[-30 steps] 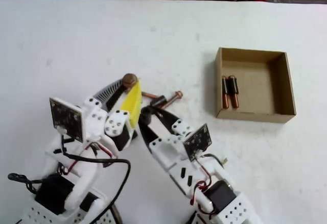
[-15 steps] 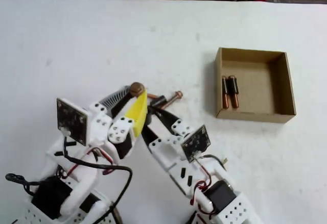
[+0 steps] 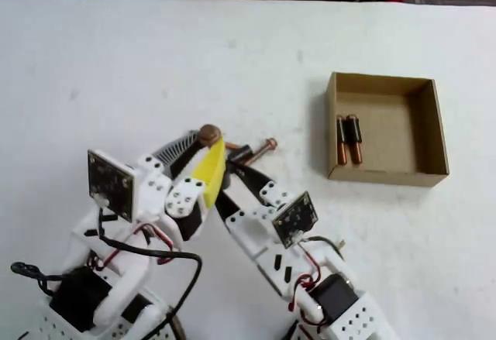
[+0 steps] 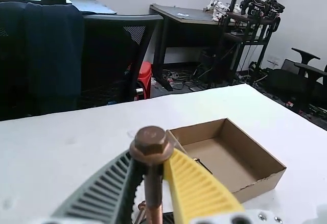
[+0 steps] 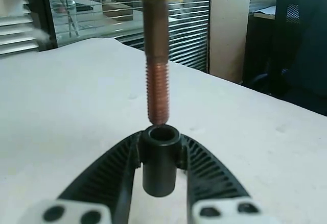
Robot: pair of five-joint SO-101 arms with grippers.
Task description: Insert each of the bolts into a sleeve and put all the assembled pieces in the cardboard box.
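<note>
Bolt and sleeve at the point of mating, above the table.

The bolt stands upright, head up, in my left gripper. The grey and yellow jaws are closed narrow on the shank just under the head. My right gripper holds the black sleeve upright below it, the dark jaws clamped on the sleeve's sides and the bore facing up.

The threaded tip sits at the mouth of the bore. I cannot tell whether it touches the rim, and I judge that it has not gone in.

To do this step well:
- **Alignment:** Seen from the right wrist, the shank lines up with the bore from side to side. That view gives no depth, so I would check the fore-and-aft offset from the high view before lowering.
- **Descent:** I would bring the left arm straight down slowly, with the shank parallel to the sleeve's wall and the right arm motionless.
- **Likely fault:** The threads may catch on the rim and tip the sleeve in its jaws. If that happens I would lift, re-centre and try again, not push.
- **Grip:** Both jaws should stay clamped until the head seats.

Two assembled pieces lie in the cardboard box, well apart from the grippers. Another bolt lies on the table beside the grippers.
</note>
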